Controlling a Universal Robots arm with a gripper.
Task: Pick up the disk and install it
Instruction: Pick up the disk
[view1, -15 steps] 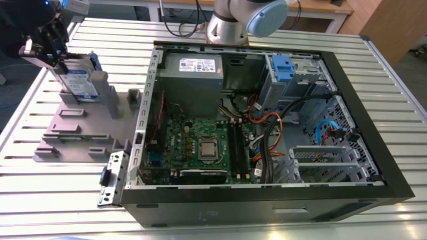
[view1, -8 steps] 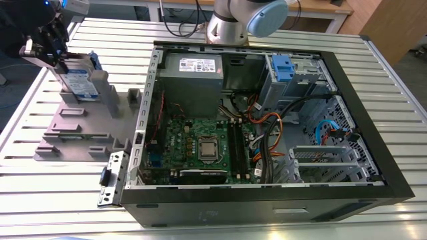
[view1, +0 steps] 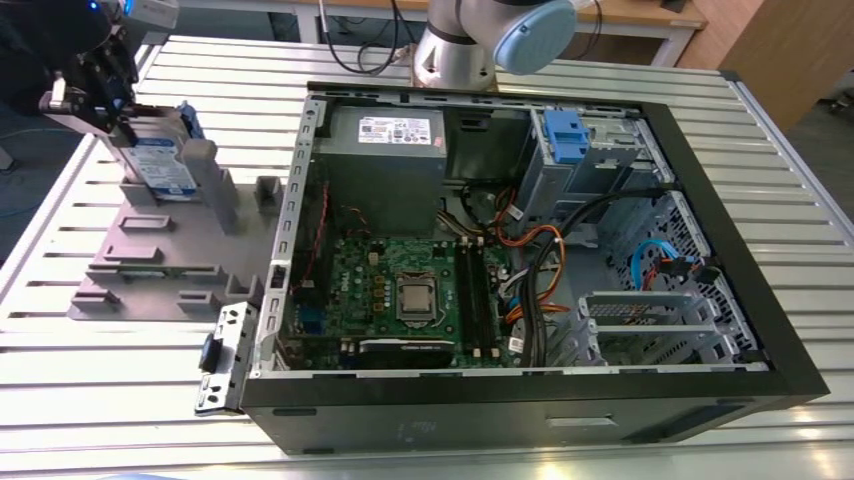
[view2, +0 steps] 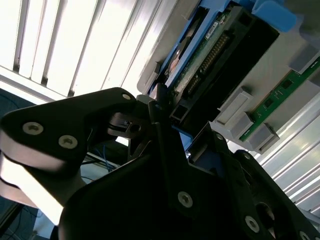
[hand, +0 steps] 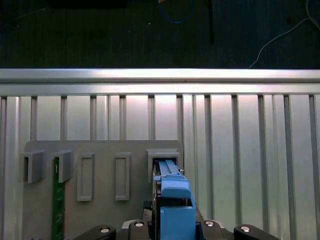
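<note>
Carrying everything, the slatted metal counter (view1: 120, 380) bears the open computer case (view1: 534, 410), which lies on its side with its boards and cables exposed. At the far corner of the case, toward the exterior view's right, the grey drive bay (view1: 627, 150) has a blue bracket (view1: 566, 135) fixed to it, and no drive is seated there that I can make out (so the install half of the job looks undone).

Just beside the case, on the exterior view's left, lies the grey slotted holder (view1: 147, 270). The disk (view1: 158, 160) stands upright in one of its slots, blue rails along its edges and its label facing the exterior camera. In the first wrist view the disk (hand: 175, 210) is seen end-on, its lower part down in the slot frame. A green circuit strip (hand: 58, 200) sits in another slot, well apart from it.

The jaws are right at the disk's upper end. In the second wrist view they stand to either side of the disk (view2: 210, 55), very close to its edge or touching it. Whether they have pinched onto it I cannot tell.

My judgement: early stage, with the approach made and the disk not yet lifted clear. The pickup itself and the whole of the installation are left.
</note>
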